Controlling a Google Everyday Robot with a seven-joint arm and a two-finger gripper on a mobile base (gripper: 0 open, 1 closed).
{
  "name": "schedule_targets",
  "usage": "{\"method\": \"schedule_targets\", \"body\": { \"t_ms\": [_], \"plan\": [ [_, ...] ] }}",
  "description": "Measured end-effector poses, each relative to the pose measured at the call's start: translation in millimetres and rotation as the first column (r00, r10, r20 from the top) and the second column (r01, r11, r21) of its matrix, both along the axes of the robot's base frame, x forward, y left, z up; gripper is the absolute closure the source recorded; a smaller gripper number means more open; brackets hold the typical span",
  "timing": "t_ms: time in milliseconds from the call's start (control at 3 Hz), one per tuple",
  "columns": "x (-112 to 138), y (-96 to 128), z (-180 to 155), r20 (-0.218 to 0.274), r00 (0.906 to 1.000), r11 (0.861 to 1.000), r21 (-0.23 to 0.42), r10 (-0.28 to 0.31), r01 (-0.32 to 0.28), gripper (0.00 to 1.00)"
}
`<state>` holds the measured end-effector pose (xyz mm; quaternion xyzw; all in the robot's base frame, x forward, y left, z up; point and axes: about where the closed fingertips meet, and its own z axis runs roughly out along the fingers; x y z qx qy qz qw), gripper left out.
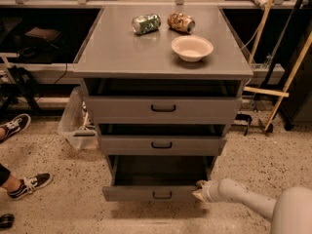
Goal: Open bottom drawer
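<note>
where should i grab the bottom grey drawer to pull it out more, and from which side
Probably the small black bar handle centred on the flat front of the lowest grey metal drawer, coming straight from the front. The bar lies horizontal and stands proud of the panel, so a top-to-bottom grip should hold. The gripper sits at the front's right end, off the handle.

Dim overhead light, deep shadows; tool [200, 194] pale beside bottom drawer [141, 193].

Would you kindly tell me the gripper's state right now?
The gripper is at the right end of the bottom drawer front; open or closed cannot be told.
</note>
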<state>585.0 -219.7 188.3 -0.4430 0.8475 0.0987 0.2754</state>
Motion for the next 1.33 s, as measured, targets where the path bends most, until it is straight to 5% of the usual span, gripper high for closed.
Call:
{"method": "schedule_targets", "body": {
  "t_ms": [1333],
  "plan": [
    [-47.2, -14.7, -2.6, -0.005, 0.9999, 1.0, 0.029, -0.01, 0.01, 1.0]
  ]
}}
